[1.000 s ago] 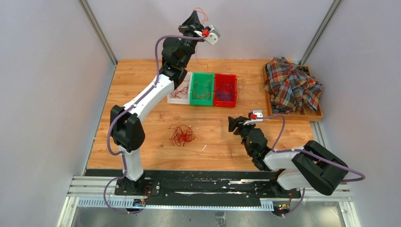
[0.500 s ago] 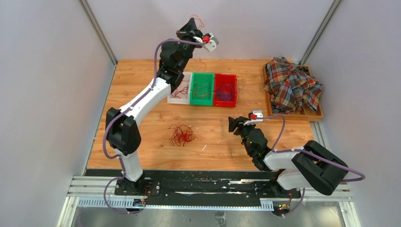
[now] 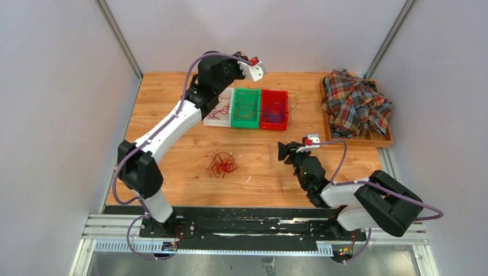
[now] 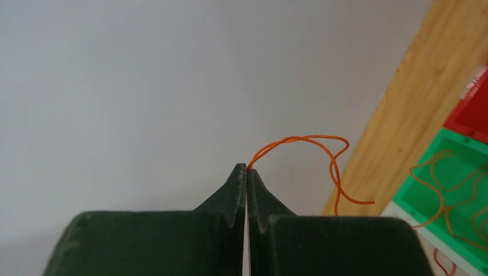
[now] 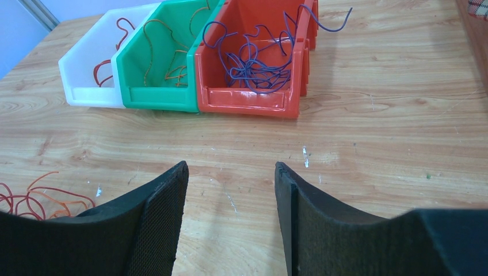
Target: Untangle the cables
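The bench [image 3: 259,190] is pale wood with visible grain. A wiry red and orange tangle of cables [image 3: 221,164] lies loose near its middle, bare wood all round. At the far side three plastic bins stand touching: the white bin [image 5: 86,95] holds red loops, the green bin [image 5: 155,95] orange ones, the red bin [image 5: 247,100] purple ones, one strand poking past its right rim. The left arm [image 3: 172,121] reaches high over the white bin, the left end effector [image 4: 247,168] pinched tight on a thin orange cable [image 4: 305,140] arcing before the grey wall [image 4: 115,86]. The right end effector [image 5: 230,167] hovers over bare wood before the bins, mesh-textured pads [image 5: 167,213] apart, holding nothing. A crumpled plaid shirt [image 3: 354,103] fills a wooden tray [image 3: 385,141] at the right edge.
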`<action>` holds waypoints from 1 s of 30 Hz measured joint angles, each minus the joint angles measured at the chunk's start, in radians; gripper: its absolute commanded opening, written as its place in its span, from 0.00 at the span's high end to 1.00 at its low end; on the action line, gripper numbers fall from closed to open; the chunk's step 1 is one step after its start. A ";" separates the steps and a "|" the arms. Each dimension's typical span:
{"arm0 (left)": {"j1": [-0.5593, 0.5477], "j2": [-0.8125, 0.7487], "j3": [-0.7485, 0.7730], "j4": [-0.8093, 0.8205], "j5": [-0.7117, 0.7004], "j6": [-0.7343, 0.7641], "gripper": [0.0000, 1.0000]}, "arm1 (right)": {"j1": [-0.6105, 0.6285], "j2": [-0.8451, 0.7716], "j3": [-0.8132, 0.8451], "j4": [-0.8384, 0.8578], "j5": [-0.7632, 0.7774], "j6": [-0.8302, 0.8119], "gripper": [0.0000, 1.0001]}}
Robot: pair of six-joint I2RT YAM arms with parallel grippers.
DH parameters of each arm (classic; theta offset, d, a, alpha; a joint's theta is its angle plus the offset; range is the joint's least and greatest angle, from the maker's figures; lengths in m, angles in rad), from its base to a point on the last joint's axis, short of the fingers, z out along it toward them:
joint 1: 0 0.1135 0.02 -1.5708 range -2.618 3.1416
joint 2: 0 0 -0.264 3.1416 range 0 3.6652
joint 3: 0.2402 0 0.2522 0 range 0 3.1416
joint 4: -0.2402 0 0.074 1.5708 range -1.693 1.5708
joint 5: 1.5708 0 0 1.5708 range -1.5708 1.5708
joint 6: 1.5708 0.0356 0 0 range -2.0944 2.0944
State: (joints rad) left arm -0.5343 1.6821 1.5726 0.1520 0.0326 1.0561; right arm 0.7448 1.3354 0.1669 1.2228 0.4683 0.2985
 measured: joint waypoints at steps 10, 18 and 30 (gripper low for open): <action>-0.021 0.148 0.176 -0.380 -0.022 -0.066 0.99 | 0.000 0.000 0.000 0.000 0.002 0.000 0.43; -0.039 0.305 0.271 -0.477 -0.027 -0.153 0.99 | 0.000 0.005 0.000 0.000 0.004 0.000 0.43; -0.036 0.433 0.286 -0.460 -0.099 -0.179 0.99 | -0.002 0.006 0.000 0.002 0.008 0.002 0.43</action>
State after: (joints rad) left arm -0.5705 2.1151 1.8587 -0.3077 -0.0662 0.8768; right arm 0.7433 1.3411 0.1669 1.2251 0.4759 0.3004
